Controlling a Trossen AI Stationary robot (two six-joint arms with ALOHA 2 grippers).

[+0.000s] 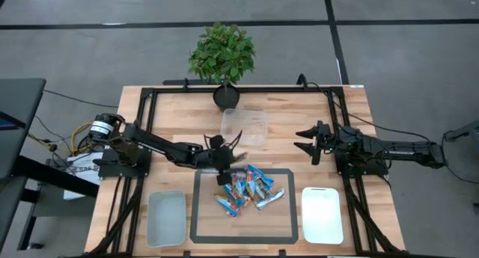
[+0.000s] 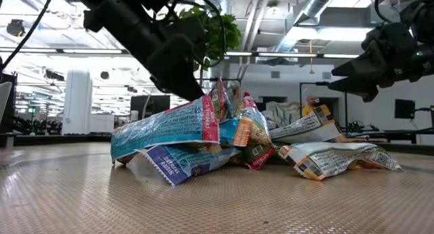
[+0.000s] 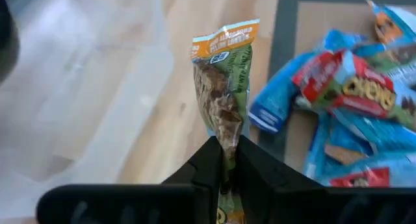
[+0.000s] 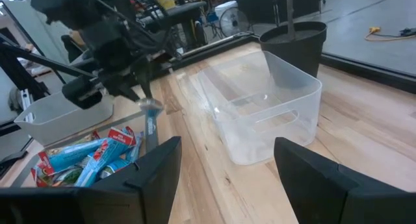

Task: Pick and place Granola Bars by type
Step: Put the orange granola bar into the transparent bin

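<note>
The granola bars (image 1: pixel 248 189) lie heaped on a dark-framed mat; most are blue, some red or orange, and they also fill the low view (image 2: pixel 237 135). One green bar with an orange end (image 3: pixel 222 81) is in my left gripper (image 1: pixel 222 170), which is shut on it above the mat's far left corner. The right wrist view shows that bar (image 4: pixel 151 125) hanging under the left arm. My right gripper (image 1: pixel 307 140) is open and waits above the table's right part, beside a clear bin (image 4: pixel 266 104). My left gripper pinches the green bar between its two fingers around the middle of the wrapper (image 3: pixel 226 143). The fingers point down from above. The bar hangs below them, lifted clear of the table, its orange end (image 3: pixel 224 37) sticking out past the fingertips.
A clear bin (image 1: pixel 244 126) stands at the table's far middle, in front of a potted plant (image 1: pixel 222 56). A grey-white bin (image 1: pixel 166 217) sits near left of the mat (image 1: pixel 200 232), a white bin (image 1: pixel 322 213) near right. Black frame rails run along the table's sides.
</note>
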